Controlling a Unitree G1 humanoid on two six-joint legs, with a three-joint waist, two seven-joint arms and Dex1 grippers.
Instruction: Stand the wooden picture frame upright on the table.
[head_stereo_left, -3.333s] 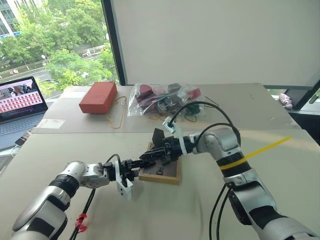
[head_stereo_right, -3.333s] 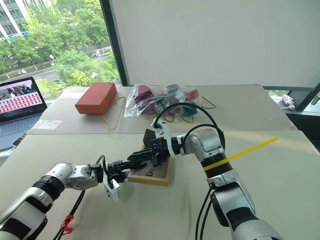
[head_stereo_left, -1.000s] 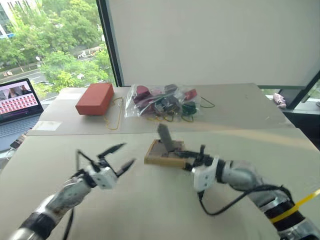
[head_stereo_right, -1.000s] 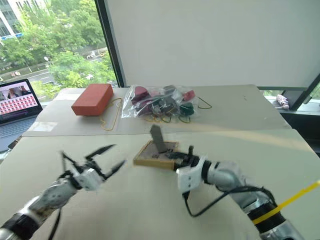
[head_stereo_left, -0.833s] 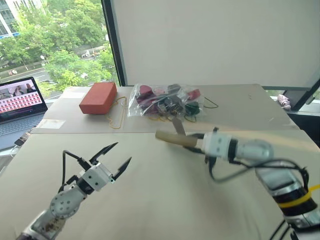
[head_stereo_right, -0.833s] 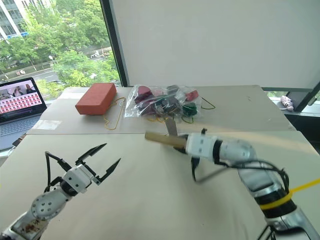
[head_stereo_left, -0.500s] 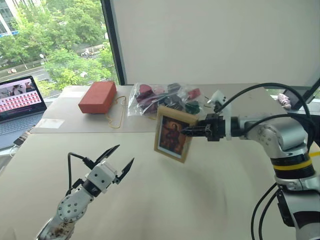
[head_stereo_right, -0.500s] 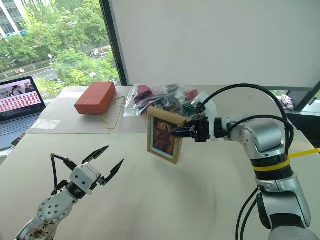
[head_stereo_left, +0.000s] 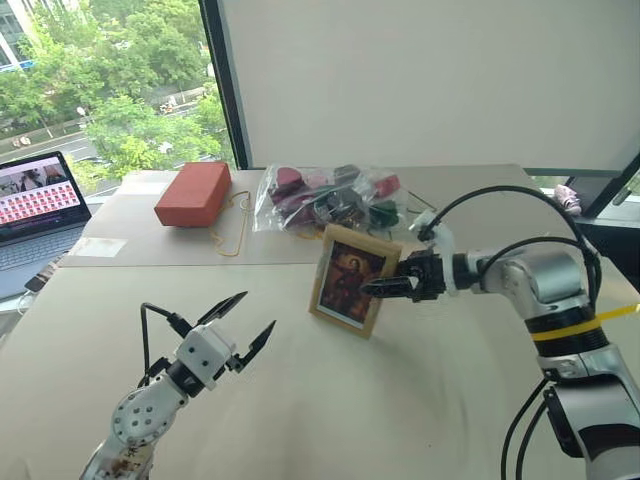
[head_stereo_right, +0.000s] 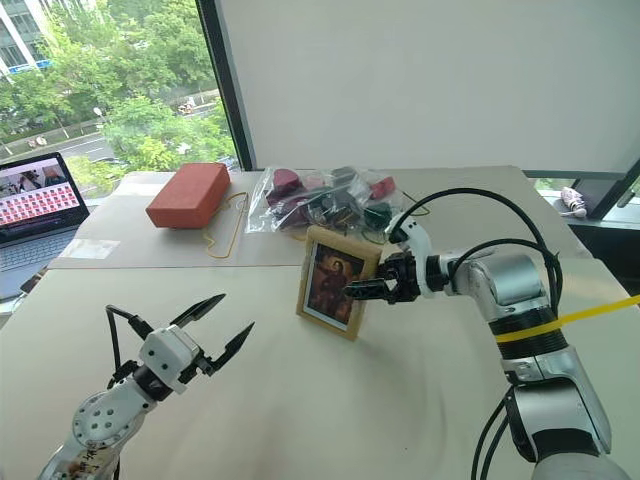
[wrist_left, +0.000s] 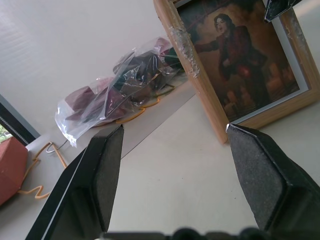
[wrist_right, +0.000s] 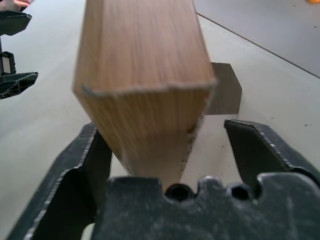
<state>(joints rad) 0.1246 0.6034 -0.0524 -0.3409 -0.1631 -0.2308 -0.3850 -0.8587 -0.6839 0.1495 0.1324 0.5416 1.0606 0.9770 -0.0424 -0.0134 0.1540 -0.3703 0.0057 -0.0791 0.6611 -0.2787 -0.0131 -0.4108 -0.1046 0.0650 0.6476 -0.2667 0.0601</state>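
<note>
On the wide, pale beige surface (head_stereo_left: 330, 400), the small light-wood picture frame (head_stereo_left: 352, 279) with its dark reddish portrait stands upright near the middle, leaning slightly back. The right hand (head_stereo_right: 370, 288) sits at the frame's side edge with its black fingers spread, one finger against the wood and one clear. It should probably draw straight away without nudging that edge, while the left hand (head_stereo_left: 243, 322) waits wide open, well apart.

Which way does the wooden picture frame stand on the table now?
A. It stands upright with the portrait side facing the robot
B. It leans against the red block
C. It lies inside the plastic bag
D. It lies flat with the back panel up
A: the wooden picture frame stands on its lower edge on the table, portrait toward the camera, with the right gripper at its side edge.
</note>
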